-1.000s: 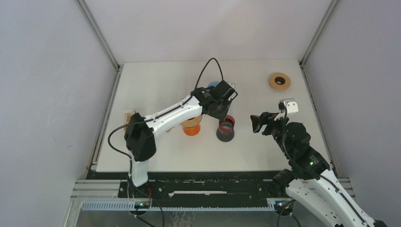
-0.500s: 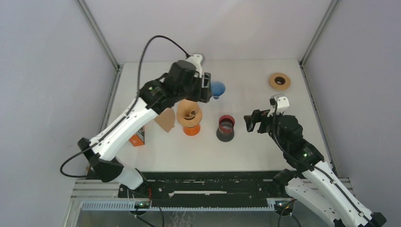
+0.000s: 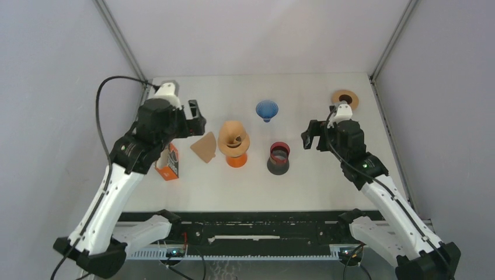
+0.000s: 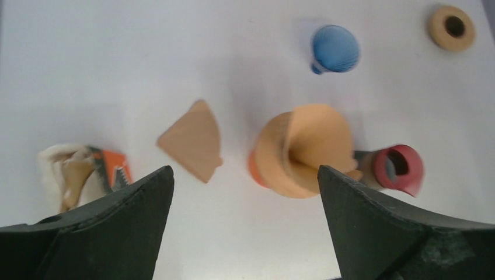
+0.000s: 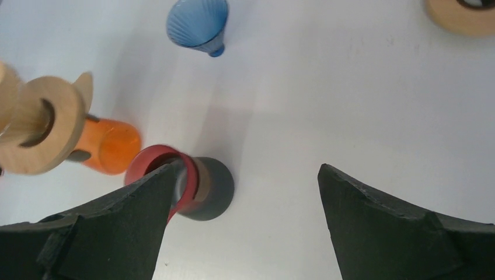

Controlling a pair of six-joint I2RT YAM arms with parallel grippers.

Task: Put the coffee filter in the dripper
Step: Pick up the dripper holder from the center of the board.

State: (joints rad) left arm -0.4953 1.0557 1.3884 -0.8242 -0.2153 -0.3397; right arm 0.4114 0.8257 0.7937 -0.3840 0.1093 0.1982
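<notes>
On the white bench (image 3: 303, 181): 1 blue funnel (image 3: 267, 109) at the back, 1 red-rimmed grey cup (image 3: 278, 158) nearer, 1 tan ring (image 3: 345, 99) far right, 1 orange packet (image 3: 169, 163) left.

So the left gripper (image 3: 195, 119) has swung back to the left and spread wide, uncovering the coffee filter (image 3: 233, 137) sitting in the orange dripper (image 3: 236, 160), while the right gripper (image 3: 309, 135) opened up too and, I think, edged farther out.

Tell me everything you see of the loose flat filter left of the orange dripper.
The loose filter is thin brown paper, folded flat into a fan shape and unopened. It lies on the white table between the orange packet and the orange dripper, apart from both; only the table touches it.
</notes>
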